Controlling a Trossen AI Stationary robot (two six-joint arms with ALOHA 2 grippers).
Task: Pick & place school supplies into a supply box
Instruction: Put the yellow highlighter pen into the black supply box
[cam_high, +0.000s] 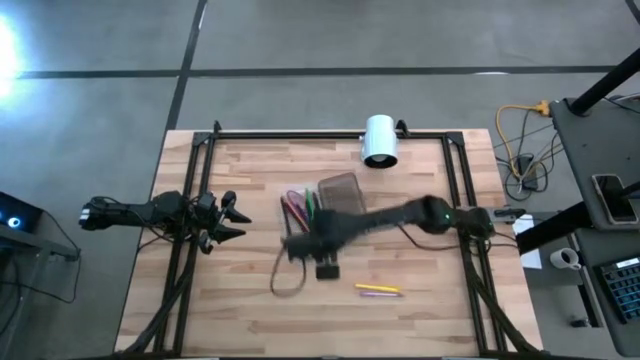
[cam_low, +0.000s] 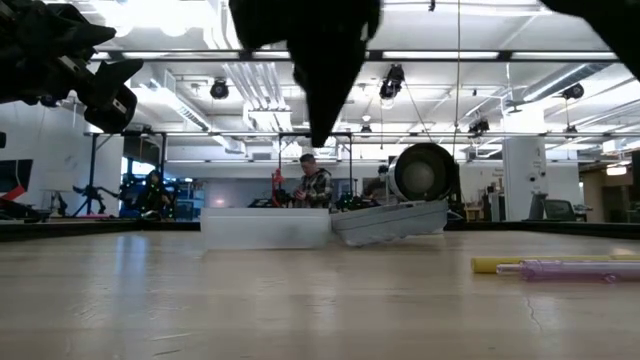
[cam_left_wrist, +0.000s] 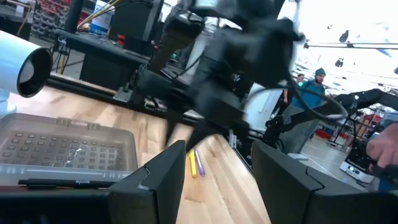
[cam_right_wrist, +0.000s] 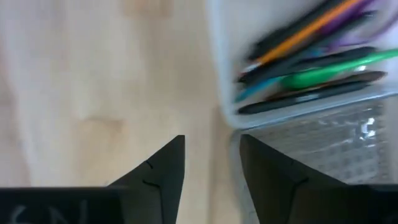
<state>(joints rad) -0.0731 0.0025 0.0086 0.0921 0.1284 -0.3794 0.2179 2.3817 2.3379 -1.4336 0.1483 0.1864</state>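
The supply box lies open at mid-table: its translucent tray (cam_high: 298, 208) holds several pens, green, orange, blue, black and purple (cam_right_wrist: 311, 56), and its dotted lid (cam_high: 340, 192) lies beside it. A yellow pen and a purple pen (cam_high: 378, 290) lie on the table nearer the front. My right gripper (cam_right_wrist: 211, 168) is open and empty, above the table just beside the tray's corner (cam_high: 300, 245). My left gripper (cam_high: 225, 215) is open and empty at the table's left. The scissors are in the tray too.
A white cylinder (cam_high: 380, 140) sits tilted on a white base at the far edge. A dark cable loop (cam_high: 285, 275) lies near the right gripper. A black frame (cam_high: 200, 160) borders the table. People (cam_low: 312, 185) stand in the room beyond.
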